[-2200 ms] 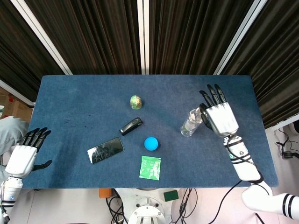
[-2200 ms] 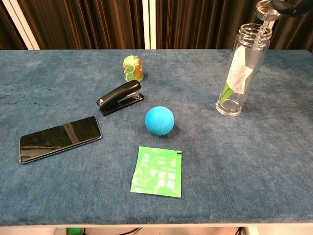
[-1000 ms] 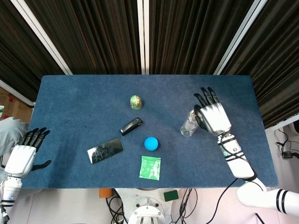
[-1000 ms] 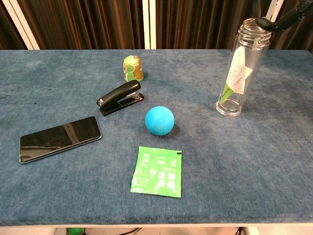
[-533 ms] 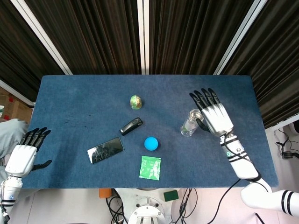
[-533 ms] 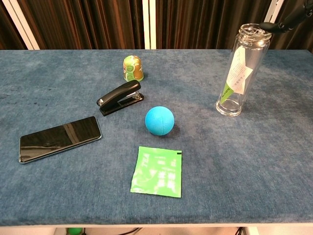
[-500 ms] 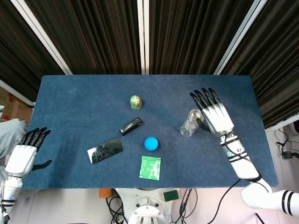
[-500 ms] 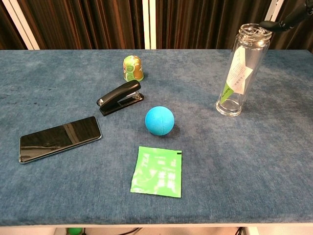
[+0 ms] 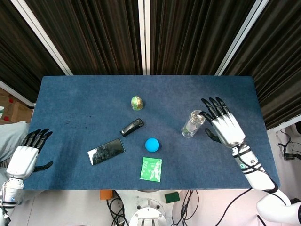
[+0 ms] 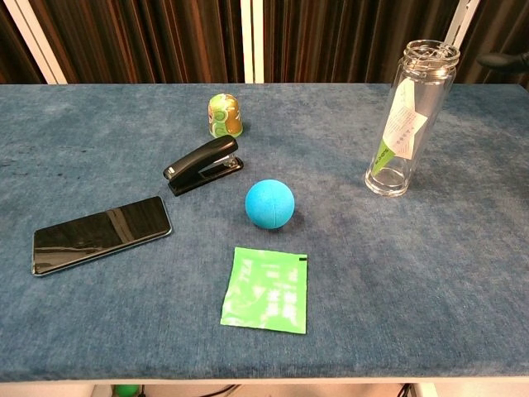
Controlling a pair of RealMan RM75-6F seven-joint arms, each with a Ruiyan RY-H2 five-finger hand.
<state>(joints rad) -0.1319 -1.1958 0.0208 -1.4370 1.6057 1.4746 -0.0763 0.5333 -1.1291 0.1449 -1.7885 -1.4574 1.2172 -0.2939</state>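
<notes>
- The right part of the table (image 9: pixel 244 101) is blocked by one tall thing only, an upright clear bottle (image 10: pixel 409 116); bare cloth is seen near, far and right of it.
- The middle is crowded by a blue ball (image 10: pixel 269 203), a stapler (image 10: pixel 203 165), a green packet (image 10: pixel 266 289) and a phone (image 10: pixel 101 234).
- A small green figure (image 10: pixel 224 115) stands further back.
- The far left of the cloth is left free.
</notes>
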